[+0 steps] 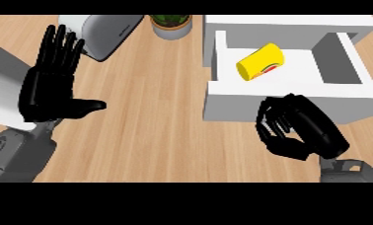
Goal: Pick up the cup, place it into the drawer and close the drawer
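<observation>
Lying tilted in the white drawer (218, 51), yellow cup (261, 61), red-marked.

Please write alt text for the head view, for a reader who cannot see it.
A yellow cup lies on its side inside an open white drawer. The right hand, fingers curled and holding nothing, is at the drawer's front. The left hand rests open at the left.

A yellow cup (261, 61) lies tipped inside the open white drawer (277, 101) at two o'clock; the right hand (295, 129) curls empty at its front, left hand (51, 82) open at nine
</observation>
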Tool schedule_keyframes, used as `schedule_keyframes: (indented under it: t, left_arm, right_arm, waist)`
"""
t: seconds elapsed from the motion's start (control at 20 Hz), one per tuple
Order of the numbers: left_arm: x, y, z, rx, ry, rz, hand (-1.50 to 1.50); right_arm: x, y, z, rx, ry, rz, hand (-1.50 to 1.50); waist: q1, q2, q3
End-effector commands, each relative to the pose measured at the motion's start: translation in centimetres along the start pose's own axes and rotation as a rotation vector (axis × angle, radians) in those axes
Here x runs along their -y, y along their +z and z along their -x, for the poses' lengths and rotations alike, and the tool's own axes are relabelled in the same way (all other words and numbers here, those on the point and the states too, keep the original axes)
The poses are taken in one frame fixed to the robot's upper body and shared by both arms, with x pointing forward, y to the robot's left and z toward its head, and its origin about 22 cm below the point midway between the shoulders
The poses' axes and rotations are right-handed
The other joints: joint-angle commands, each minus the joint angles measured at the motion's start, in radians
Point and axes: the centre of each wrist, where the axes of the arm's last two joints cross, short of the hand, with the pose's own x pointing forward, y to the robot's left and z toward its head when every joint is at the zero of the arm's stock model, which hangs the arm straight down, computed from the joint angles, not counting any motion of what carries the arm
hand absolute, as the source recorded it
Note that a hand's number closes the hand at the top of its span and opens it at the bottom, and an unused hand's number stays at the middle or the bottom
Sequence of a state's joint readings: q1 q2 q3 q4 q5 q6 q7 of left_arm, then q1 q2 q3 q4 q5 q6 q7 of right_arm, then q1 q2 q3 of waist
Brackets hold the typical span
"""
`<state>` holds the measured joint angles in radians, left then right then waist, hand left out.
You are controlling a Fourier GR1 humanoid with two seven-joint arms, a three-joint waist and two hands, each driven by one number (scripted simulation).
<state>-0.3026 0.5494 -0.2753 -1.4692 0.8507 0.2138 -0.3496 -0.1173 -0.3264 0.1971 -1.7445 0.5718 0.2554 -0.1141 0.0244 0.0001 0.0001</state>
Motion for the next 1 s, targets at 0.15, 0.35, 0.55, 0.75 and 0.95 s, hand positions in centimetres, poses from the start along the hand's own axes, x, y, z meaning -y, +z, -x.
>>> schedule_keyframes:
  t: [0.15, 0.35, 0.55, 0.75, 0.95]
  left_arm:
    - [-4.6, 1.6, -0.5, 0.015, 0.008, -0.03, -1.5]
    - [-5.0, 3.6, -0.3, 0.005, 0.015, -0.021, -1.5]
    - [-6.7, 3.6, -1.5, 0.007, 0.017, -0.017, -1.5]
    - [-5.9, 4.1, 0.5, -0.001, 0.018, -0.02, -1.5]
    - [-7.0, 4.7, -0.3, 0.01, 0.027, 0.004, -1.5]
  right_arm:
    - [-4.2, -3.5, 3.0, -0.056, 0.095, -0.063, -1.5]
    - [-5.2, -5.0, 5.7, -0.1, 0.155, -0.122, -1.5]
    - [-5.1, -8.2, 6.9, -0.099, 0.139, -0.127, -1.5]
    - [-5.8, -9.4, 8.5, -0.113, 0.104, -0.14, -1.5]
    - [-5.3, -11.3, 9.9, -0.13, 0.078, -0.134, -1.5]
  waist:
    - [-0.014, 0.002, 0.0]
    - [-0.004, 0.003, 0.0]
    - [-0.007, 0.003, 0.0]
    - [-0.013, 0.003, 0.0]
    - [-0.002, 0.006, 0.001]
